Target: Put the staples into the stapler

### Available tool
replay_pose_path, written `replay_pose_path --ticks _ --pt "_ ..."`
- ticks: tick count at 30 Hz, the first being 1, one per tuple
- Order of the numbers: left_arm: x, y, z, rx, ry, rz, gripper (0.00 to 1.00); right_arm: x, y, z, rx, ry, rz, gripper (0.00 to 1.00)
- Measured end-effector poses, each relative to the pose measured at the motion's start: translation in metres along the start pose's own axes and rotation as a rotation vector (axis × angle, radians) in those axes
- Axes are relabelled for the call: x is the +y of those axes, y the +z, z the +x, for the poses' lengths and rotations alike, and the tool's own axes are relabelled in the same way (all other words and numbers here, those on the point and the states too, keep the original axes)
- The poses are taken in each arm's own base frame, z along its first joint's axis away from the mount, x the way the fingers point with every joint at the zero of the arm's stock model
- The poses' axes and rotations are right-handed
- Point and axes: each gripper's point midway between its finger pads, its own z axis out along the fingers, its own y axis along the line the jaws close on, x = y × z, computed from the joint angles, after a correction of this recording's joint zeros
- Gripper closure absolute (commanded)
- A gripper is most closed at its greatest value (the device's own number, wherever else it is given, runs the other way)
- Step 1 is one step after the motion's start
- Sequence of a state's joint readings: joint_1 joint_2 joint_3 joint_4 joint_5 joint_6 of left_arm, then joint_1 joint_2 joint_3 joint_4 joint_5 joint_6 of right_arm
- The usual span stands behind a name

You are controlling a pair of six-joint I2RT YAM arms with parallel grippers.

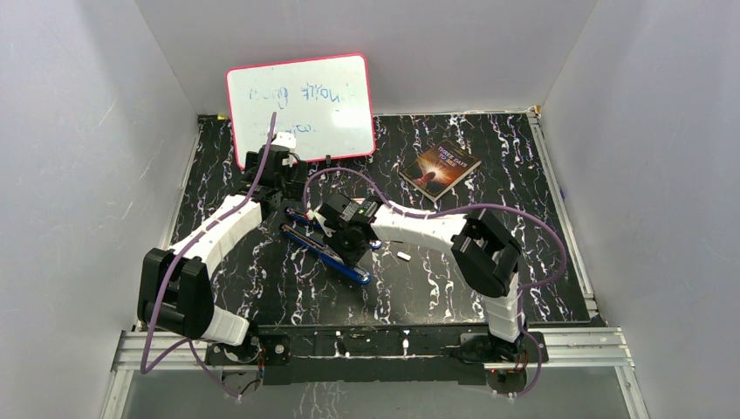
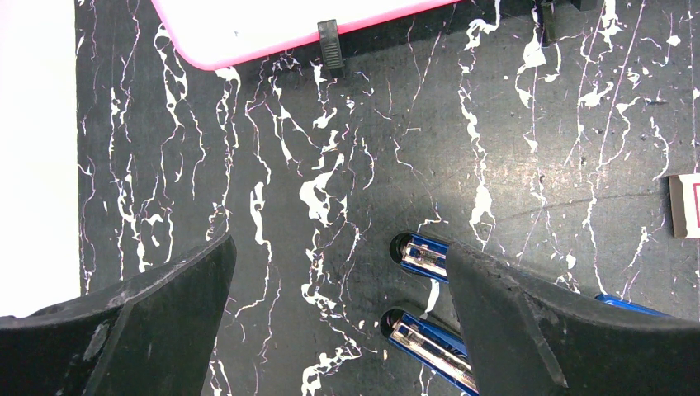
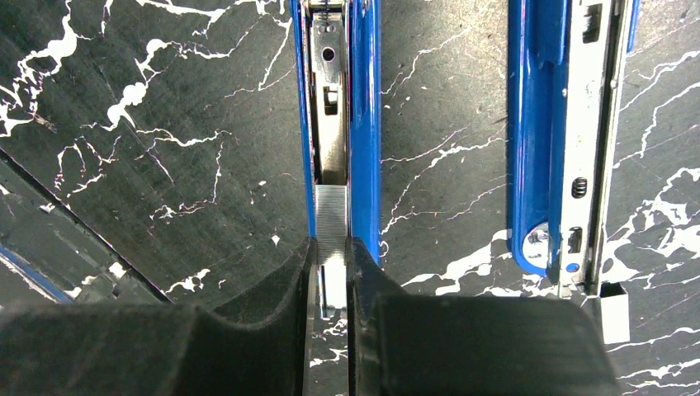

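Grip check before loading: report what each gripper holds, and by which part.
Right gripper pinches the staples by their near end, far end in the stapler channel. Left gripper is open, holding nothing.

You are looking down on a black table (image 1: pixel 419 297) veined with white marbling. At its far edge a whiteboard (image 1: pixel 301 109) with a pink frame is standing against the grey back wall (image 1: pixel 366 35), carrying scribbles too faint to read. A book (image 1: pixel 441 168) with a dark, glowing cover is lying flat to the right of the board, apart from it. A small white box (image 2: pixel 685 206) with a pink-red label is showing at the right edge of your left wrist view; the white speck (image 1: pixel 403 256) in the top view is possibly that same box.
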State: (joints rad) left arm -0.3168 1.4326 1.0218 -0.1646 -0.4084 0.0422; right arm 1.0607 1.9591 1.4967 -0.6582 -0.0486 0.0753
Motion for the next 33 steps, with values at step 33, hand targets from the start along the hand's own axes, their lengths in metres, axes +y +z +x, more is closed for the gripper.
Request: replay_pose_path --ticks 33 --pt "0.0 0.0 0.0 -0.001 0.003 0.0 0.02 -0.007 -0.026 -0.013 -0.207 0.012 0.05 0.6"
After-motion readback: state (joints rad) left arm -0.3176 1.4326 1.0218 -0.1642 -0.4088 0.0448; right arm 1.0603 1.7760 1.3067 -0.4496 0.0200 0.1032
